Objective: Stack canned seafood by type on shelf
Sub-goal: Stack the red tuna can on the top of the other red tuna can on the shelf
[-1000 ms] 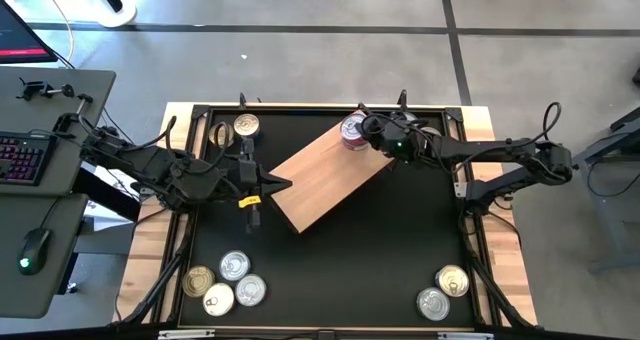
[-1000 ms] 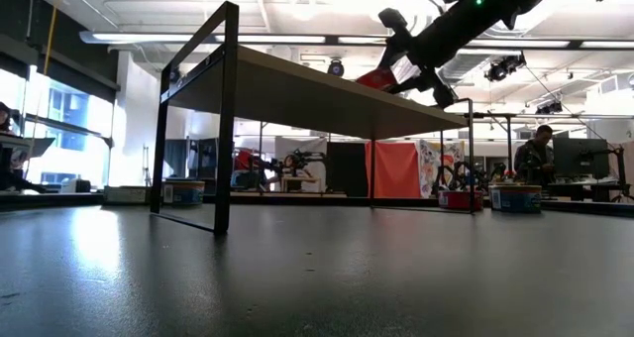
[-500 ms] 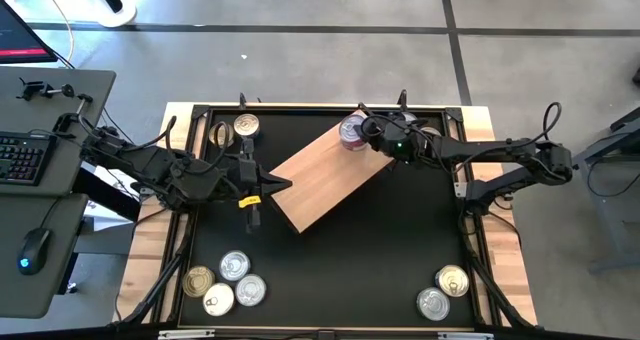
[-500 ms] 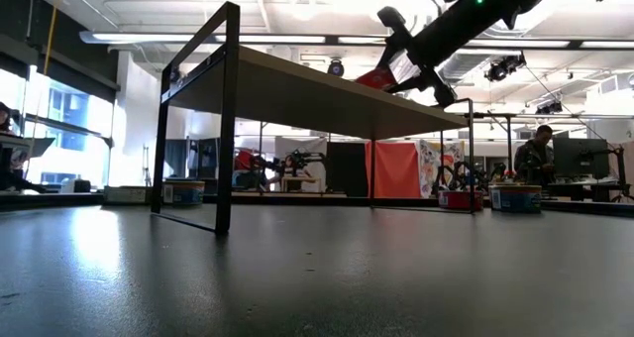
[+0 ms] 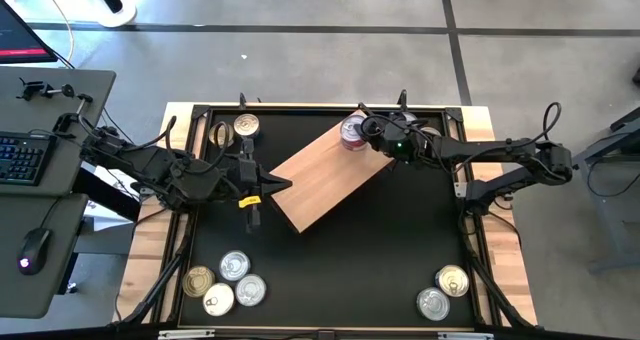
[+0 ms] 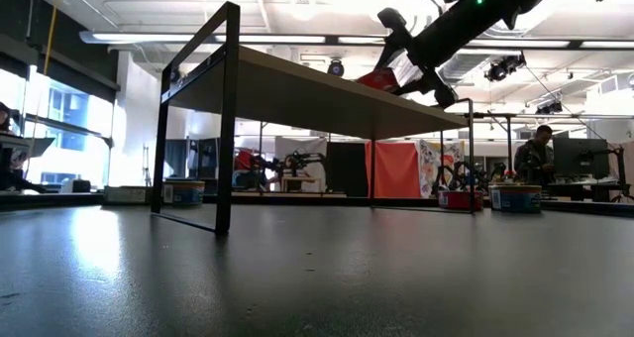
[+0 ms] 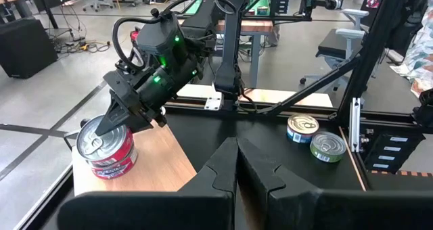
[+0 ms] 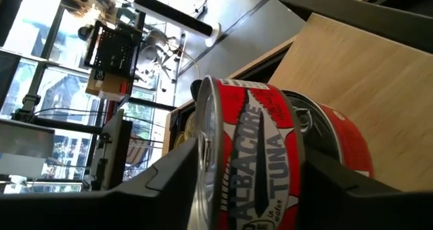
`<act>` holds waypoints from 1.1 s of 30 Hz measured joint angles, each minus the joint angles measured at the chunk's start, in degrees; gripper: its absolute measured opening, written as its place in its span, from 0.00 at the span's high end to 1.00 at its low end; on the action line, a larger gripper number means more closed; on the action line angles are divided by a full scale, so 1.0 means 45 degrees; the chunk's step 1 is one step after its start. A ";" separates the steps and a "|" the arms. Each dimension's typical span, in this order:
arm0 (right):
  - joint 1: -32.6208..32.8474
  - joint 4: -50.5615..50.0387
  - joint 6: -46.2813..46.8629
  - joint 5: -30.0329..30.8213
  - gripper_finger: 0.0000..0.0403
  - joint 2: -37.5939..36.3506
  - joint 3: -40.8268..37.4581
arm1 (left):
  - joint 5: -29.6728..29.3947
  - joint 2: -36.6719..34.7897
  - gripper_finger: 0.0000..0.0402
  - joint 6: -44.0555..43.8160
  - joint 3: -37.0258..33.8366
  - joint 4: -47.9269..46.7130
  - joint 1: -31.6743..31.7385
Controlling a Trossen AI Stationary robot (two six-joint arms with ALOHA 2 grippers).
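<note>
A tall round metal tin with a red label (image 7: 105,147) is seen standing on the far corner of the light-brown rectangular wooden shelf (image 5: 325,175), which is set slantwise on the black worktop (image 5: 380,250). In the right wrist view a second red-labelled tin (image 8: 338,139) shows directly behind it, so two tins of that kind appear to be stacked there. The right claw (image 7: 111,122) is held at this stack with its fingers on either side of the upper tin; whether the tin is gripped or being let go cannot be told.

The left claw (image 5: 272,186) is parked at the near-left edge of the shelf, its fingers pressed together on nothing.

Most of the work is judged to be left. Four flat round tins with silver and gold tops (image 5: 225,281) are grouped at the front left of the worktop, two flat tins (image 5: 442,291) at the front right, and two gold-topped tins (image 5: 234,130) at the back left. Two more tins (image 7: 315,138) lie on the worktop beside the right arm. None of these has been put on the shelf yet.
</note>
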 joint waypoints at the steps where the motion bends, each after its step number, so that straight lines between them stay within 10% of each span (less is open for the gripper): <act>1: 0.0000 0.0004 0.0033 0.0009 0.49 0.0000 0.0000 | 0.0000 0.0000 1.00 0.0003 0.0000 0.0002 0.0001; 33: 0.0005 -0.0398 0.0646 -0.1367 0.38 -0.0039 0.0088 | -0.0066 0.0005 1.00 0.0008 0.0000 -0.0001 0.0000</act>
